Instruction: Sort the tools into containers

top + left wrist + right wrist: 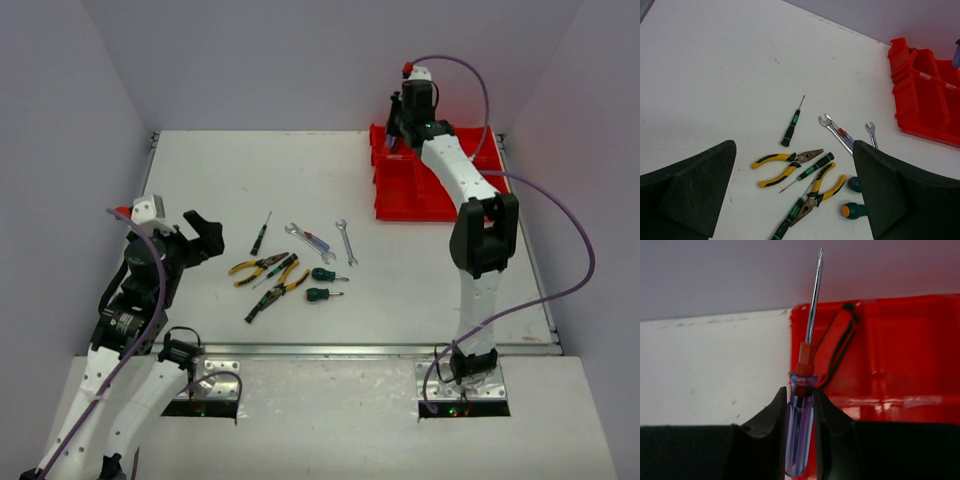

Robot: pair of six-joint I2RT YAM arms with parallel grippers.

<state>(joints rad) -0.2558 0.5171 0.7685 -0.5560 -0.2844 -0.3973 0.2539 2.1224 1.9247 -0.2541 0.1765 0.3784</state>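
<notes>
Idling nr left edge: L gripper (195,238), jaws wide, nothing betw. them.
Mid-table: yellow-handled pliers (258,268) x2, slim green/black screwdrivers x3, stubby green screwdrivers (322,274) x2 and silver wrenches (345,242) x2, lying loose in a cluster.
Far R corner: R gripper (801,400) pinched narrow on blue-handled screwdriver (799,440), shaft jutting past fingertips, at far-left corner of red bins (420,195).
In bin: red-black handled tool (837,347), lying slanted.
</notes>
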